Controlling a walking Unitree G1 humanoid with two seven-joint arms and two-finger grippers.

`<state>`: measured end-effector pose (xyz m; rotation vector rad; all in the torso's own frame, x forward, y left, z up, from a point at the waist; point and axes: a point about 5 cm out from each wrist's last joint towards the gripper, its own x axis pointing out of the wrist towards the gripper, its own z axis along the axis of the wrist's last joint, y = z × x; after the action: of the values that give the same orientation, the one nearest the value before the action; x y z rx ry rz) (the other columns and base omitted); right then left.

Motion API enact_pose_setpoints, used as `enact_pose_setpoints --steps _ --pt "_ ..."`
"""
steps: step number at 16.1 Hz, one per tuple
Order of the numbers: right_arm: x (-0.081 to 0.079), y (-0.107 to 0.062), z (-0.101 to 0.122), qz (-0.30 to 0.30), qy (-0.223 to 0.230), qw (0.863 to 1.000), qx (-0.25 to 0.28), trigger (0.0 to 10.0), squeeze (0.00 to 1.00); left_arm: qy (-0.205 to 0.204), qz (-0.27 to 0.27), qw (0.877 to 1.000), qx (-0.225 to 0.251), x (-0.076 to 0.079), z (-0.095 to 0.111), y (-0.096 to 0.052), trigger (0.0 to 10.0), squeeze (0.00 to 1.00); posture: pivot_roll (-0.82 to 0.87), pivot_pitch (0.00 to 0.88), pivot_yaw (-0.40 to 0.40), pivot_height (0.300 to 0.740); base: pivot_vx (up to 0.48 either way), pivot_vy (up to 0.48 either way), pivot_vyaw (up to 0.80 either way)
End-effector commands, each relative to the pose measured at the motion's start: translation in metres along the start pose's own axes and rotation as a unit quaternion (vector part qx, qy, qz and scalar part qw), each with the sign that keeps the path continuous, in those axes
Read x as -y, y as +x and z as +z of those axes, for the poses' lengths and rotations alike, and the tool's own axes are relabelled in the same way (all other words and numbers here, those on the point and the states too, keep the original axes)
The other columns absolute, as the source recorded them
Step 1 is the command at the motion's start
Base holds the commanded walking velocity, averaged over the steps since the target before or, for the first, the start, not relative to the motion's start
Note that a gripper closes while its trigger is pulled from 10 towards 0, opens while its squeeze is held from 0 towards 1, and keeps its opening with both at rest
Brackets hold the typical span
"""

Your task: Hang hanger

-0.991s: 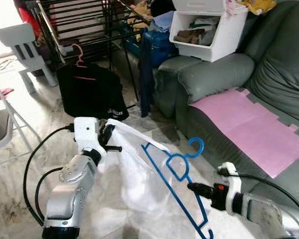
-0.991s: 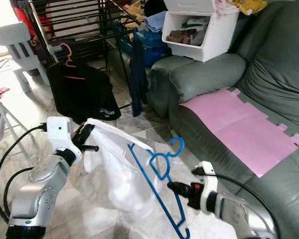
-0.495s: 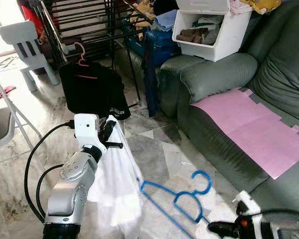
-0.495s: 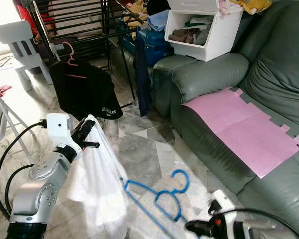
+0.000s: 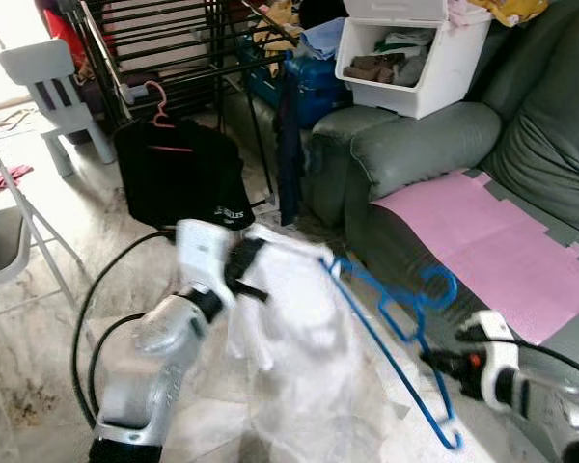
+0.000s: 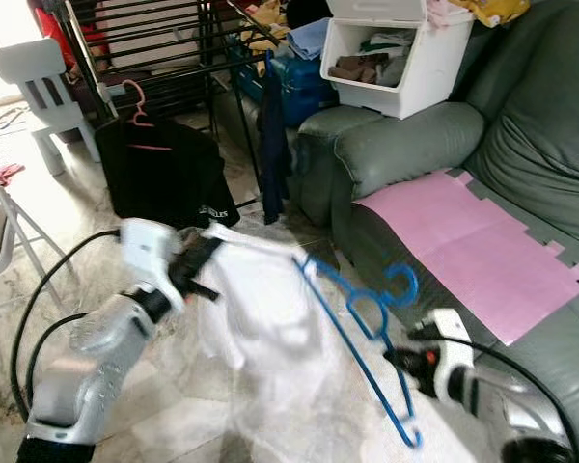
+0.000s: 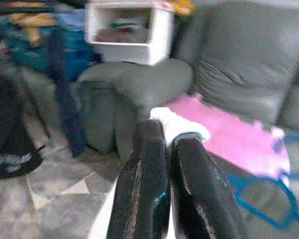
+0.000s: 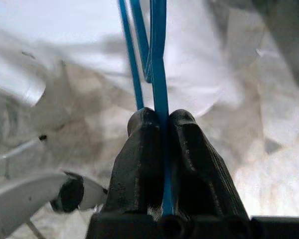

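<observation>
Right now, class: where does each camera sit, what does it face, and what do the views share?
Left eye: head, looking down at the sofa; both arms show.
Right eye: same scene, shifted sideways.
Left wrist: along the left gripper, shut on white cloth.
Right wrist: along the right gripper, shut on the blue hanger.
Shared: hanger and cloth show in all four.

marble floor – grey sofa – black drying rack – white chair
</observation>
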<state>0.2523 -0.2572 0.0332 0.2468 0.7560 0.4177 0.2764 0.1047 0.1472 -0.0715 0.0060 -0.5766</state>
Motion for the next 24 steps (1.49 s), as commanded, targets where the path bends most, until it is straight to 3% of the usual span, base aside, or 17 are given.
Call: enact_pose_setpoints --steps 1,3,5,6,7,8,12,15,17,19,20,21,23,24 --pt "-0.009 0.003 0.015 0.017 -0.019 0.999 0.027 10.0 0.00 0.056 -0.031 0.998 0.023 0.010 0.011 0.001 10.0 0.00 -0.11 0.000 0.041 0.740 0.000 0.000 0.00" --pt "-0.027 0.001 0.022 0.076 -0.093 0.993 0.021 10.0 0.00 0.129 -0.040 0.991 0.009 0.012 0.007 0.006 10.0 0.00 -0.11 0.000 0.044 0.740 0.000 0.000 0.00" --pt "-0.032 -0.006 0.020 0.109 -0.140 0.984 0.001 10.0 0.00 0.169 -0.042 0.985 0.001 0.009 0.005 0.008 10.0 0.00 -0.11 0.000 0.047 0.740 0.000 0.000 0.00" --pt "-0.034 -0.010 0.018 0.125 -0.171 0.977 -0.015 10.0 0.00 0.211 -0.051 0.976 0.000 0.007 0.005 0.009 10.0 0.00 -0.12 0.000 0.050 0.740 0.000 0.000 0.00" --pt "-0.036 -0.014 0.017 0.140 -0.195 0.970 -0.027 10.0 0.00 0.261 -0.063 0.963 0.000 0.007 0.003 0.010 10.0 0.00 -0.12 0.000 0.052 0.740 0.000 0.000 0.00" --pt "-0.043 -0.019 0.018 0.170 -0.242 0.954 -0.049 10.0 0.00 0.332 -0.086 0.939 -0.007 0.005 -0.004 0.010 10.0 0.00 -0.12 0.000 0.057 0.740 0.000 0.000 0.00" --pt "-0.044 -0.014 0.020 0.168 -0.325 0.927 -0.088 10.0 0.00 0.428 -0.114 0.896 -0.013 -0.005 -0.010 0.011 10.0 0.00 -0.12 0.000 0.057 0.740 0.000 0.000 0.00" --pt "-0.045 -0.008 0.017 0.169 -0.326 0.926 -0.094 10.0 0.00 0.441 -0.138 0.887 0.022 0.000 -0.002 0.009 10.0 0.00 -0.11 0.000 0.055 0.740 0.000 0.000 0.00" --pt "-0.043 -0.001 0.015 0.155 -0.311 0.934 -0.084 10.0 0.00 0.429 -0.161 0.887 0.056 0.012 0.006 0.008 10.0 0.00 -0.11 0.000 0.051 0.740 0.000 0.000 0.00" --pt "-0.041 0.007 0.018 0.133 -0.288 0.946 -0.065 10.0 0.00 0.402 -0.177 0.895 0.073 0.023 0.010 0.007 10.0 0.00 -0.11 0.000 0.049 0.740 0.000 0.000 0.00" --pt "-0.038 0.012 0.020 0.108 -0.285 0.951 -0.051 10.0 0.00 0.399 -0.192 0.893 0.078 0.029 0.010 0.006 10.0 0.00 -0.11 0.000 0.047 0.740 0.000 0.000 0.00" --pt "-0.028 0.019 0.029 0.042 -0.266 0.963 -0.021 10.0 0.00 0.389 -0.205 0.894 0.084 0.036 0.011 0.004 10.0 0.00 -0.11 0.000 0.047 0.740 0.000 0.000 0.00" --pt "-0.009 0.023 0.053 -0.087 -0.191 0.976 0.058 10.0 0.00 0.379 -0.213 0.897 0.082 0.041 0.009 0.002 10.0 0.00 -0.11 0.000 0.046 0.740 0.000 0.000 0.00" --pt "-0.004 0.020 0.062 -0.118 -0.159 0.976 0.092 10.0 0.00 0.376 -0.213 0.898 0.076 0.040 0.005 0.001 10.0 0.00 -0.11 0.000 0.047 0.740 0.000 0.000 0.00"
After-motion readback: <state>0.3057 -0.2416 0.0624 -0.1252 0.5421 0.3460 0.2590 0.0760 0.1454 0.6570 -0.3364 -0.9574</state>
